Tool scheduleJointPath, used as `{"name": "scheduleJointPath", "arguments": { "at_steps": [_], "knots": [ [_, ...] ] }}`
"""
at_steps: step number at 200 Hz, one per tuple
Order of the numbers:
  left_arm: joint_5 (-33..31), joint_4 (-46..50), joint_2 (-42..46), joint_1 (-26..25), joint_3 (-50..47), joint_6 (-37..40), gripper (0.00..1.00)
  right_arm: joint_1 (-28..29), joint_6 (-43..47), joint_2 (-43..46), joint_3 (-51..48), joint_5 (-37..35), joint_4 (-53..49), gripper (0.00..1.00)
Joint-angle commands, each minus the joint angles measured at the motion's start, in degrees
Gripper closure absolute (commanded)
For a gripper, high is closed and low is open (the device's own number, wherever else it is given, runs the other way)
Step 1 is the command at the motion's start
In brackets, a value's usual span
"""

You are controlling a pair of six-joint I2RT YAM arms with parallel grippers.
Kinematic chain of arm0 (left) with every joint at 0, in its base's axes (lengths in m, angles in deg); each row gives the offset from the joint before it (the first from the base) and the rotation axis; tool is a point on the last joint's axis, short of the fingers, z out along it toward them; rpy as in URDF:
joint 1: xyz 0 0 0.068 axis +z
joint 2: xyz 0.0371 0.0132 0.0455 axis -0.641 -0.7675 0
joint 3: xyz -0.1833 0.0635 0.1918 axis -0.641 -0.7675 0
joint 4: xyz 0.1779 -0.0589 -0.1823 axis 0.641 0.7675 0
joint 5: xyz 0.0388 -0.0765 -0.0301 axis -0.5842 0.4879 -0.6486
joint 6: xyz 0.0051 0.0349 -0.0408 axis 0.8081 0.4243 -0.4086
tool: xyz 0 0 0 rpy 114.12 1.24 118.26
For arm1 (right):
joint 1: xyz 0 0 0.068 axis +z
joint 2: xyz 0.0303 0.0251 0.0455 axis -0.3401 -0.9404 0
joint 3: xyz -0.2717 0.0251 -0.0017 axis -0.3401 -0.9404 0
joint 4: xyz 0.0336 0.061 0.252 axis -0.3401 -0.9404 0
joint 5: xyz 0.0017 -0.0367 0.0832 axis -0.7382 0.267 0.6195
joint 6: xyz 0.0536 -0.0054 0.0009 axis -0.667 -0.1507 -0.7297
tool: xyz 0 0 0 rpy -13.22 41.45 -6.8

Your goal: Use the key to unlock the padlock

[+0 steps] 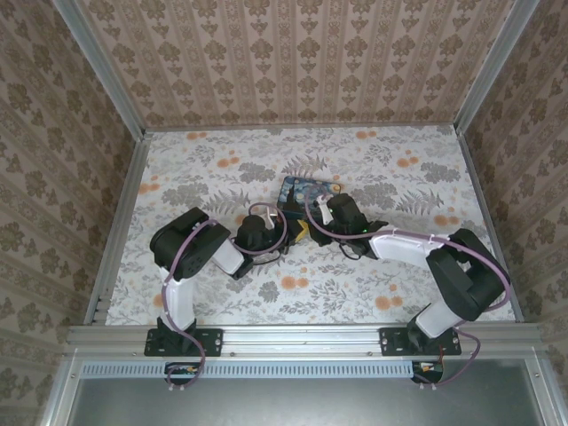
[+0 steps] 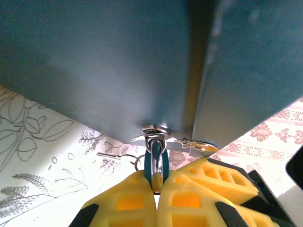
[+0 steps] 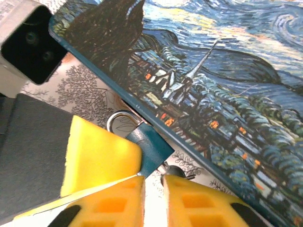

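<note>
Floral surface (image 1: 222,302), Starry Night painted box (image 1: 308,189) mid-surface, no legible text. Left gripper (image 2: 156,189) pinches the padlock (image 2: 153,161), which hangs off the box hasp (image 2: 154,130) with its long axis running back into the fingers. Right gripper (image 3: 154,182) sits just short of the lock body, fingers narrowly apart; can't tell if they hold a key. Loose key ring (image 2: 136,163) beside the lock

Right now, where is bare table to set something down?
Free: the far strip between painted box and back wall; the near middle between left arm and right arm. Crowded: centre, where left gripper and right gripper meet at the padlock.
</note>
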Motion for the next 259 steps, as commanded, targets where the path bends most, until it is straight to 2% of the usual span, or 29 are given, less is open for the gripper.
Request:
{"name": "scheduleJointPath", "arguments": {
  "at_steps": [1,41,72,144,259],
  "knots": [
    [2.1,-1.8,2.2,-0.4,-0.9,-1.7,1.0,-1.1,-1.2,4.6,-1.6,-0.5,1.3,0.77],
    [1.7,-1.8,2.4,-0.3,-0.8,-3.5,1.0,-0.4,3.0,8.2,-3.4,-3.8,-3.0,0.72],
    [1.6,-1.7,3.0,-0.3,-0.9,-4.3,1.0,2.4,8.3,8.2,-3.3,-8.6,-6.4,0.72],
    [1.6,-1.6,3.2,-0.1,-0.8,-4.7,1.0,8.4,14.9,1.4,-0.9,-18.3,-7.0,0.7],
    [2.3,-1.7,3.1,-0.1,-0.9,-4.7,1.0,9.2,17.1,-6.0,5.1,-22.9,-5.4,0.74]
  ]
}}
